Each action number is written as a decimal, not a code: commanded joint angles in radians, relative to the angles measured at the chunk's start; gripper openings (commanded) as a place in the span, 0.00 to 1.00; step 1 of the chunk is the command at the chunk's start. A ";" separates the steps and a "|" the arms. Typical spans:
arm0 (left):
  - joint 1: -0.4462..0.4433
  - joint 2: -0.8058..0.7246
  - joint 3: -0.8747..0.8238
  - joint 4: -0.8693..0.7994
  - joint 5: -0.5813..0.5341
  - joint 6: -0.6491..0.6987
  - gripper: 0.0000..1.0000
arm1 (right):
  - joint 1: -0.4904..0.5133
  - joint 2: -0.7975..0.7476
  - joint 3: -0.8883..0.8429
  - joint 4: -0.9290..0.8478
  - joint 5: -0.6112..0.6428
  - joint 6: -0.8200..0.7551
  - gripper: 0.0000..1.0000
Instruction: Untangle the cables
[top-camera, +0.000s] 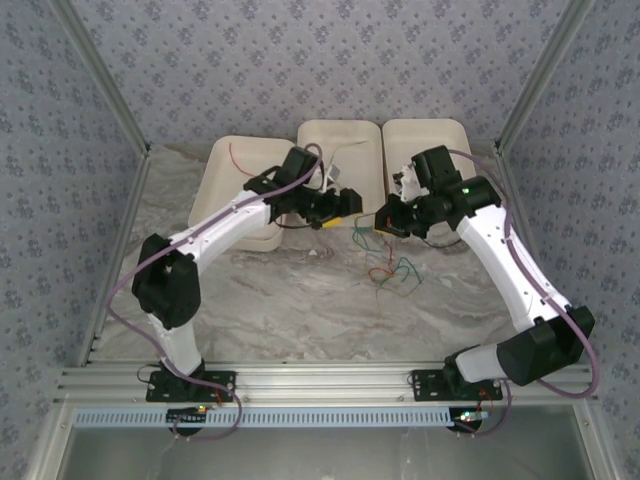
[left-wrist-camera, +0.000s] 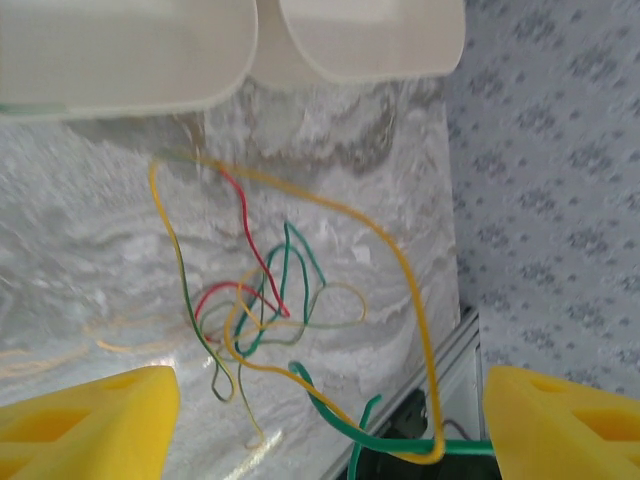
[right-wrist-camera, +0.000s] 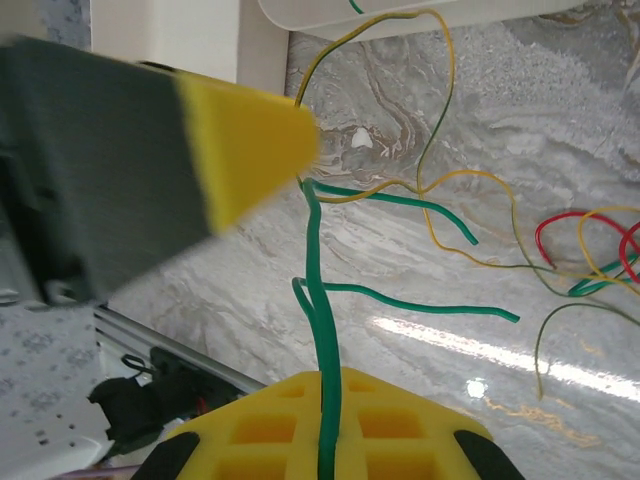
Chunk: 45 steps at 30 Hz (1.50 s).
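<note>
R gripper (right-wrist-camera: 318, 270) clamped on green cable (right-wrist-camera: 318, 300), L gripper (left-wrist-camera: 330, 385) spread wide, empty; risk: yanking could cinch yellow cable (left-wrist-camera: 400, 270) crossing it, tightening tangle (top-camera: 392, 272) vs freeing.

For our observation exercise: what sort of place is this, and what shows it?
Probably a robotics lab test cell: two robot arms bolted to an aluminium rail at a marble-patterned table, patterned walls enclosing it, and white trays with loose coloured cables laid out.
</note>
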 joint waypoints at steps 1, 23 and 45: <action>-0.005 0.016 0.054 -0.035 0.015 -0.016 0.77 | 0.018 0.007 -0.009 -0.008 0.015 -0.073 0.00; -0.001 0.015 -0.057 -0.186 -0.225 0.058 0.00 | -0.043 -0.125 -0.002 0.050 0.014 -0.006 0.00; 0.098 -0.095 -0.044 -0.123 -0.087 -0.383 0.63 | -0.102 -0.227 -0.159 0.280 -0.196 -0.068 0.00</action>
